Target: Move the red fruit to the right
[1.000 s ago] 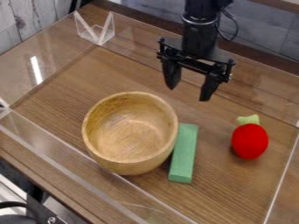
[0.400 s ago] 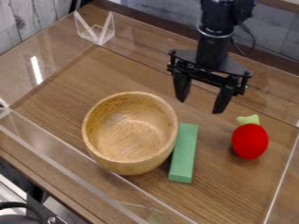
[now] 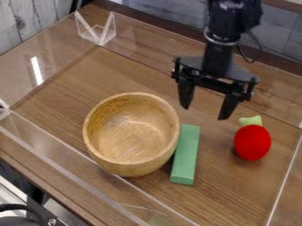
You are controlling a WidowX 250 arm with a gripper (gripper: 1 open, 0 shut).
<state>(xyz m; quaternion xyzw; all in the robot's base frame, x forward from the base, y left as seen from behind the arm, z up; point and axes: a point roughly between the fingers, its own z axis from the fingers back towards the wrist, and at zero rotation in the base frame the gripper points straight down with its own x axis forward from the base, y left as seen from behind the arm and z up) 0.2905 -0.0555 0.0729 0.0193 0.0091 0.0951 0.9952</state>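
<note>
The tool (image 3: 202, 103), fingers spread wide with nothing between them, is above the table (image 3: 59, 97) near the upper centre of the frame. The red fruit (image 3: 252, 143) lies at right, below and right of the tool; the approach requires travel toward the lower right.

Bright red rounded fruit (image 3: 252, 143), green stem, right of the bowl (image 3: 131, 132)
</note>
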